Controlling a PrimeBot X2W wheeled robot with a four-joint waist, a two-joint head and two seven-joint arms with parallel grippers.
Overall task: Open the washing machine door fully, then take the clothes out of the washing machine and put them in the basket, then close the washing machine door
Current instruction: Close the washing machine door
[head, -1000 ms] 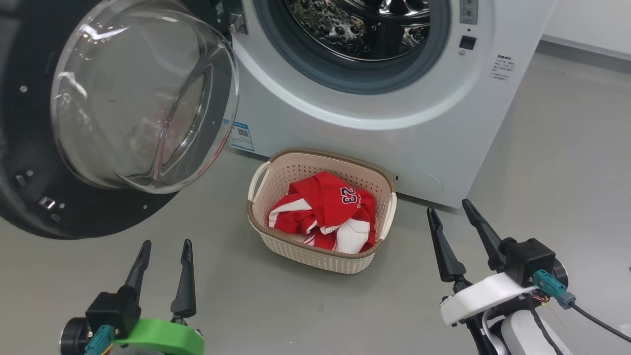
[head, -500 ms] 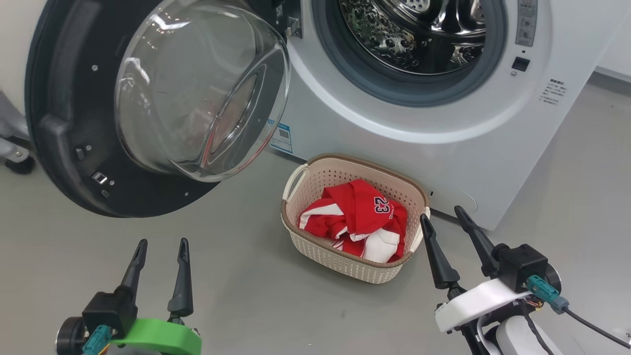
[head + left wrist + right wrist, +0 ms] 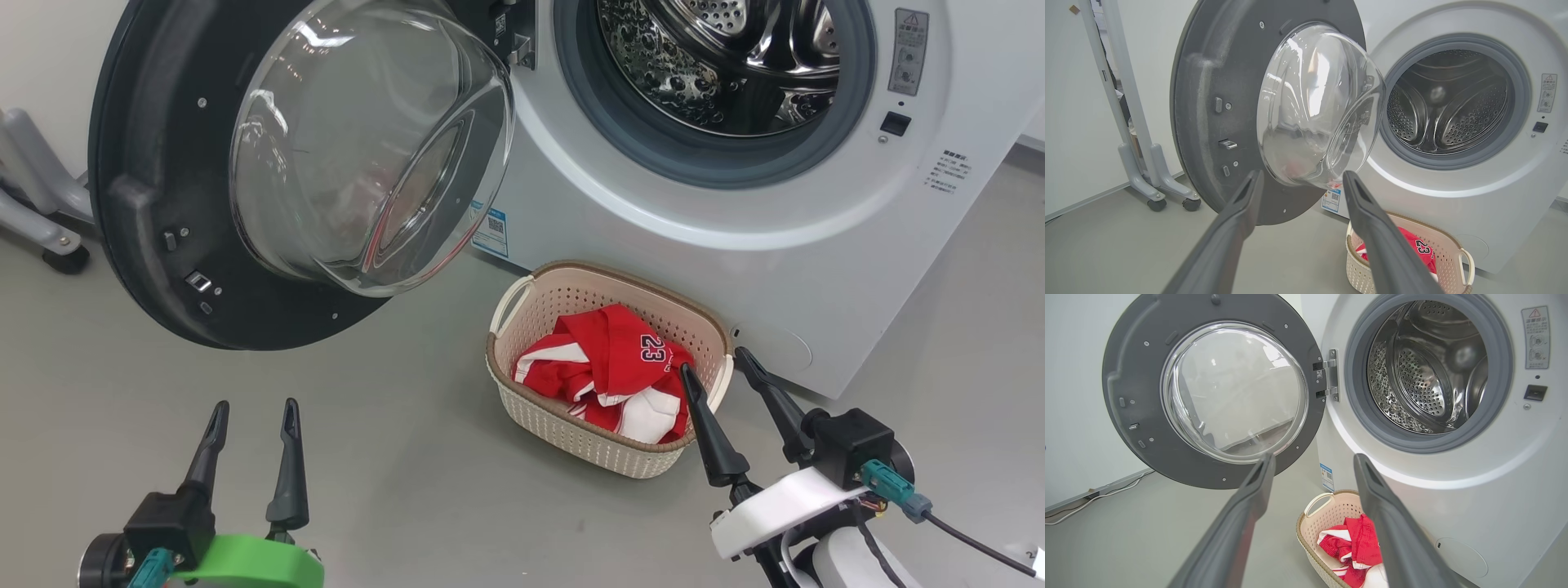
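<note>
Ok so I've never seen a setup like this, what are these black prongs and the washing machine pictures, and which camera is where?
This is a wheeled robot with two arms, each ending in a gripper with two long dark fingers. The picture showing both grippers comes from a camera on its head, looking down: the left gripper at lower left, the right gripper at lower right. The other two come from a camera on each wrist, looking along that arm's own fingers, the big grey prongs rising from the bottom. Ahead stands the washing machine, its steel drum looking empty, with the washing machine door swung wide open. On the grey floor sits the basket, holding the clothes, a red and white jersey numbered 23. Both grippers are open and hold nothing.
</note>
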